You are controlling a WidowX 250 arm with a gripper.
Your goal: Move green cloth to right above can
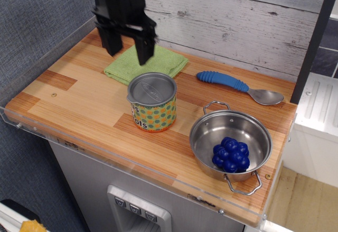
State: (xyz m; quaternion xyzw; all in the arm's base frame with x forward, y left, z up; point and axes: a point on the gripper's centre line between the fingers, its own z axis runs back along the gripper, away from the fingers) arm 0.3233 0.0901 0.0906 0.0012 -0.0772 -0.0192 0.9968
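Observation:
The green cloth (pixel 149 64) lies flat on the wooden table, just behind the can and touching none of the gripper's fingers. The can (pixel 152 101) stands upright in front of it, grey lid on top, yellow dotted label. My gripper (pixel 128 48) hangs above the cloth's left part, black, its two fingers spread wide apart and empty. The fingers hide a part of the cloth's back left edge.
A blue-handled spoon (pixel 240 87) lies at the back right. A steel pot (pixel 231 141) with blue berries (pixel 230 155) stands at the front right. A grey plank wall (pixel 248 20) runs behind the table (pixel 79 105); a clear rim lines the front and left edges.

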